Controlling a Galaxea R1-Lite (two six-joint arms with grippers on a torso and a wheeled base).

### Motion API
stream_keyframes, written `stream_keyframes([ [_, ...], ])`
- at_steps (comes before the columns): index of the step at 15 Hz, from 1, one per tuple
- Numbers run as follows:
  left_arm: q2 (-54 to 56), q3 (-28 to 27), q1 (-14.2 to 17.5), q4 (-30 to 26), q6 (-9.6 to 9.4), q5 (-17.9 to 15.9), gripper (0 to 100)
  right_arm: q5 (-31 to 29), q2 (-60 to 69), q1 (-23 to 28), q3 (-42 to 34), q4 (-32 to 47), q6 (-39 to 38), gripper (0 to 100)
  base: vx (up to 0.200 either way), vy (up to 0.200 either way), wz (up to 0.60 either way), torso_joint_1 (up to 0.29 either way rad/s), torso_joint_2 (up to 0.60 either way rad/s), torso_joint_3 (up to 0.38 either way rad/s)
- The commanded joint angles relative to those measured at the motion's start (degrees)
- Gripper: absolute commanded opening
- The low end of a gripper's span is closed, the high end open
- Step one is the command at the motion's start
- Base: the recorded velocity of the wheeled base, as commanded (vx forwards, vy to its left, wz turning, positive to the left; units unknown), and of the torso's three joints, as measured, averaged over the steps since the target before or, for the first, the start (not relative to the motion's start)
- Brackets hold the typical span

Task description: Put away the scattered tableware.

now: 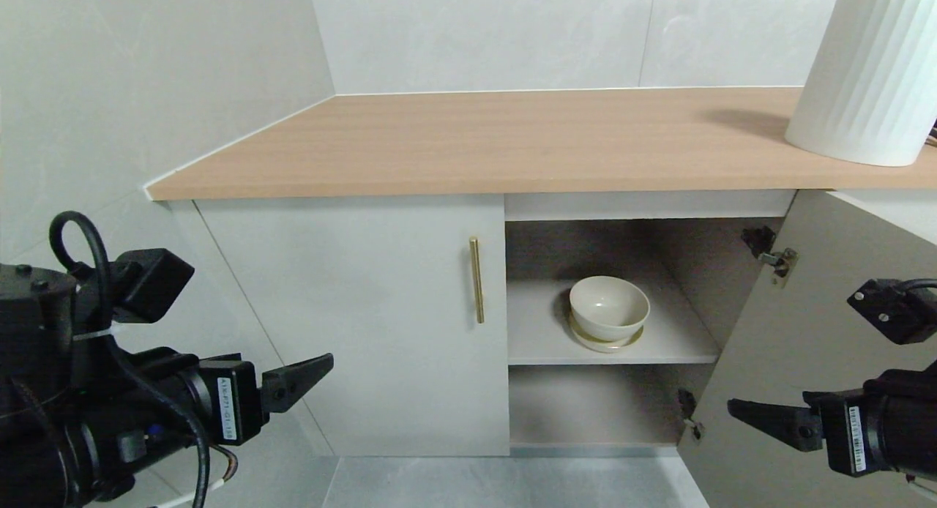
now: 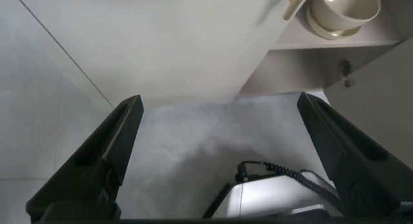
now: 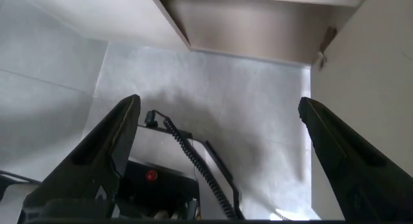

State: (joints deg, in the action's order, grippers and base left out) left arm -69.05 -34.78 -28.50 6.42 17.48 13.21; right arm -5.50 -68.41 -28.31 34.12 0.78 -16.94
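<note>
Nearest the camera, the left end effector (image 2: 219, 101) is held low in front of the closed left door (image 1: 351, 310). Its fingers are spread wide and nothing is held between them. The right end effector (image 3: 219, 102) is held at about the same height on the other side, equally wide open and equally empty. In the head view its tip is seen against the inner face of the open right door (image 1: 790, 332); whether it touches the panel cannot be told. The grey floor (image 1: 512, 482) is seen beneath both.

Beyond them, the cabinet is seen with its left half shut, a slim brass handle (image 1: 476, 279) standing upright at that door's inner edge. Its right half is laid open. On the middle shelf (image 1: 534, 325) a cream bowl (image 1: 609, 307) is set upright on a small plate (image 1: 606, 341), well inside the compartment. The lower compartment is bare in the part that can be seen.

Above, the wooden surface (image 1: 512, 142) carries a white ribbed vessel (image 1: 871, 69) at its far right, and no tableware is seen on the rest of it.

The stowing step is judged to be done, since bowl and plate are already shelved. What is judged to remain is the closing of the right door. For that, the right end effector would need to be brought round to the door's outer face and the panel swung inward on its hinges, the fingers being kept clear of the closing gap.
</note>
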Motion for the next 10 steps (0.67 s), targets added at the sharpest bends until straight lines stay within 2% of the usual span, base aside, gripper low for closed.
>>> stream_keyframes([
  [1,0.58,-0.11,-0.15,-0.01,0.01,0.06,100,-0.04,0.91,-0.08,-0.11,0.01,0.25,100,-0.2,0.0,0.0,-0.002,0.0,0.002],
  [10,0.49,-0.2,-0.85,-0.01,0.01,0.06,100,0.05,-0.58,-0.79,-1.25,0.1,0.6,100,-0.2,0.0,0.0,-0.001,0.0,0.003],
])
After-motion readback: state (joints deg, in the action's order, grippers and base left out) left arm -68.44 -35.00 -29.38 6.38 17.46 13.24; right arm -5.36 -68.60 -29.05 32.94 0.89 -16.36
